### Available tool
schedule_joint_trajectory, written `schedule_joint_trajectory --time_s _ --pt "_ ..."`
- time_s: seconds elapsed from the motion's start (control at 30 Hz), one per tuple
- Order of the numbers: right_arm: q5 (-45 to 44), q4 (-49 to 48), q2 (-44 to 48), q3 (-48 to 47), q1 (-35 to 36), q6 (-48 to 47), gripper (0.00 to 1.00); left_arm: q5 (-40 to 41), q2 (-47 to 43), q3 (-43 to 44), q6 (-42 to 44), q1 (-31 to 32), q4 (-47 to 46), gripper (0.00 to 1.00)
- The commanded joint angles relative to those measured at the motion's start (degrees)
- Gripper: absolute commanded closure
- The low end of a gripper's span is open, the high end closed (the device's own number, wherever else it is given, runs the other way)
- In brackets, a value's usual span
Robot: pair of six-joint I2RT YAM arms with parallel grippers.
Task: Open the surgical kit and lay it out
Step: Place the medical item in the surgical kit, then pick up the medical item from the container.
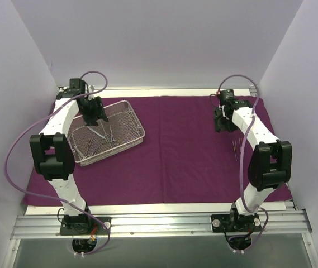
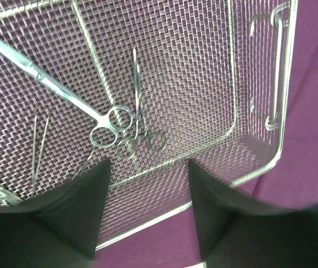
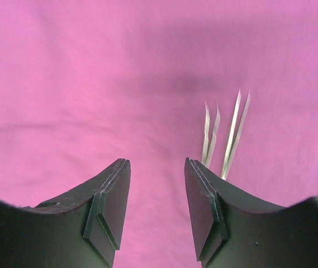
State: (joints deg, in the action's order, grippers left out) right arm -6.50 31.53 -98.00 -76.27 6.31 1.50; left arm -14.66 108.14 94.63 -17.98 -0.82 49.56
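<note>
2 tweezers [image 3: 213,134] on purple cloth [image 3: 91,84]

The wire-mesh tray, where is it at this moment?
In the top view, the wire-mesh tray lies at the far left of the purple cloth, below the left gripper, with scissor-like instruments inside.

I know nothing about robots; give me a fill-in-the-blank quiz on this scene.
1. The slim metal scissor-like instruments lie ____ the rectangular silver wire-mesh tray.
2. The slim metal tweezers near the right gripper lie on the dark magenta-purple cloth, ____ the tray.
3. That gripper, open, holds ____.
Missing: inside; outside; nothing.
</note>
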Motion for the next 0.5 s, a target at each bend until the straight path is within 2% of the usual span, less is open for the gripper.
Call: schedule_joint_trajectory --time_s 0.0,0.13,0.37,0.47 --pt "2.4 5.2 2.7 -6.4 3.2 4.5 0.56 9.3 5.1 7.5 -1.4 4.6 5.1 0.45" --pt "3.8 5.2 4.5 -7.5 5.3 4.5 0.55 16.2 9.6 14.2 -0.2 8.2 6.9 0.47" --pt "5.9 4.3 8.7 -3.6 5.2 3.3 0.54 19.4 18.1 22.1 -2.9 9.1 12.0 0.54" --pt "6.9 4.0 9.3 -2.7 5.2 3.0 0.54 21.1 19.8 22.7 -3.6 10.1 12.6 0.56"
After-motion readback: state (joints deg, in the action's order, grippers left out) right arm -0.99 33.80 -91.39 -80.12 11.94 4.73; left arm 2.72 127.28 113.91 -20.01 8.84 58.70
